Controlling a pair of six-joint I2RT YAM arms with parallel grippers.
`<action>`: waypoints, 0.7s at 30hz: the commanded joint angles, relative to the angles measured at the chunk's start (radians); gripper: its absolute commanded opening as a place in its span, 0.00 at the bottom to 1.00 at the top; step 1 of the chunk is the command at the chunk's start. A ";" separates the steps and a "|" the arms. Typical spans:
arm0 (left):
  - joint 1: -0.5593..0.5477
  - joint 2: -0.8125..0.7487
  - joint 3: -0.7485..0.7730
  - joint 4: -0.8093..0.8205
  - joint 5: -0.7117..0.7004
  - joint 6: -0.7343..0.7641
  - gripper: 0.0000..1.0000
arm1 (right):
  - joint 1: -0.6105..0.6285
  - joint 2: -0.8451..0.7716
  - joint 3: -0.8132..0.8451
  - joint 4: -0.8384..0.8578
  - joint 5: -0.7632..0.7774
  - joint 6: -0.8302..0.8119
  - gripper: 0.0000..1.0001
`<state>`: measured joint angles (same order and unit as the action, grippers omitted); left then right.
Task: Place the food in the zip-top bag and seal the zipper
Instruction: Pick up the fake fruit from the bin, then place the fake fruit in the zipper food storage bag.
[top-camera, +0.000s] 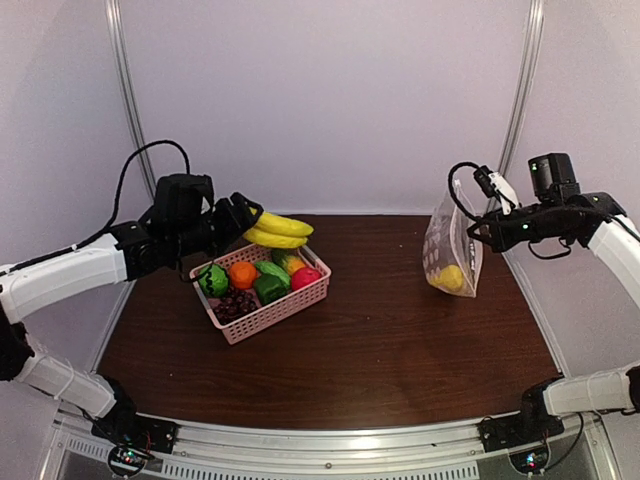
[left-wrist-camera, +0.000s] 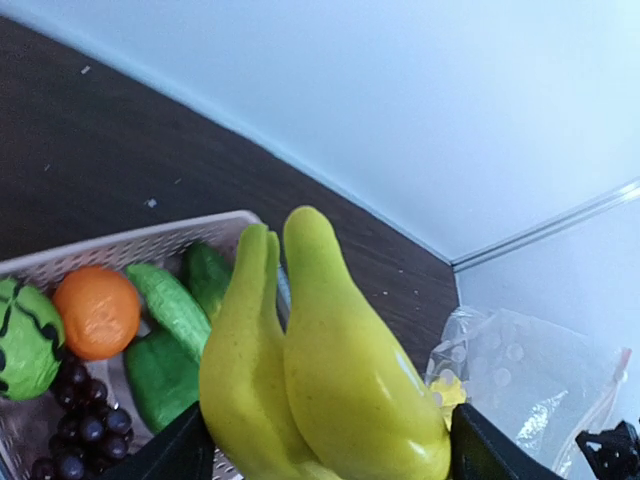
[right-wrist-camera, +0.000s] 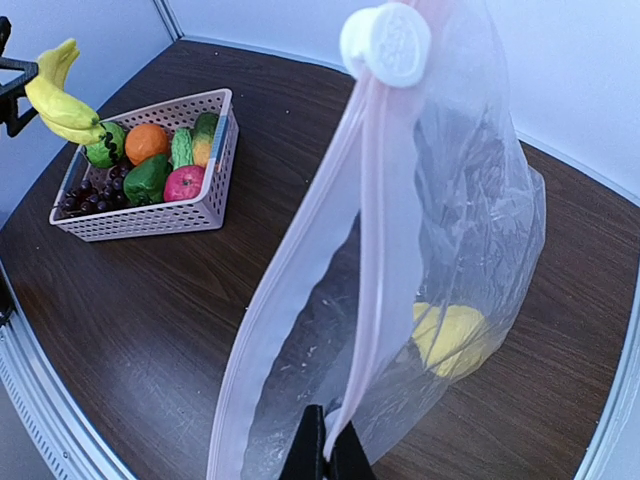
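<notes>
**Ana:** Where is the shiny yellow toy banana bunch (top-camera: 278, 231)?

**Ben:** Up in the air, over the far rim of the pink plastic lattice basket (top-camera: 262, 322), toward the dark wooden table's (top-camera: 400, 340) left edge. The left pincer (top-camera: 243, 218) pinches its thick part.

**Ana:** Will it slip?

**Ben:** Maybe. It looks hard, light and smooth, so the thick part is the best hold.

**Ana:** And the clear spotty zip-top bag (right-wrist-camera: 450, 230)?

**Ben:** It hangs near the table's right edge, soft and floppy. The right pincer (right-wrist-camera: 325, 455) is pressed together on its pink zipper strip (right-wrist-camera: 375, 250).
</notes>
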<state>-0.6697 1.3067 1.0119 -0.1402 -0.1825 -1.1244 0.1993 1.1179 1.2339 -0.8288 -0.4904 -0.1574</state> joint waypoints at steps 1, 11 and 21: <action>-0.085 0.053 0.114 0.146 0.059 0.275 0.56 | 0.052 0.030 0.046 -0.024 0.036 0.019 0.00; -0.277 0.246 0.297 0.413 0.172 0.330 0.53 | 0.109 0.141 0.129 -0.009 0.073 0.095 0.00; -0.332 0.459 0.464 0.495 0.143 0.218 0.51 | 0.141 0.218 0.197 -0.006 0.034 0.147 0.00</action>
<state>-0.9970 1.6958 1.3994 0.2665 -0.0402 -0.8654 0.3248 1.3113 1.3987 -0.8375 -0.4446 -0.0418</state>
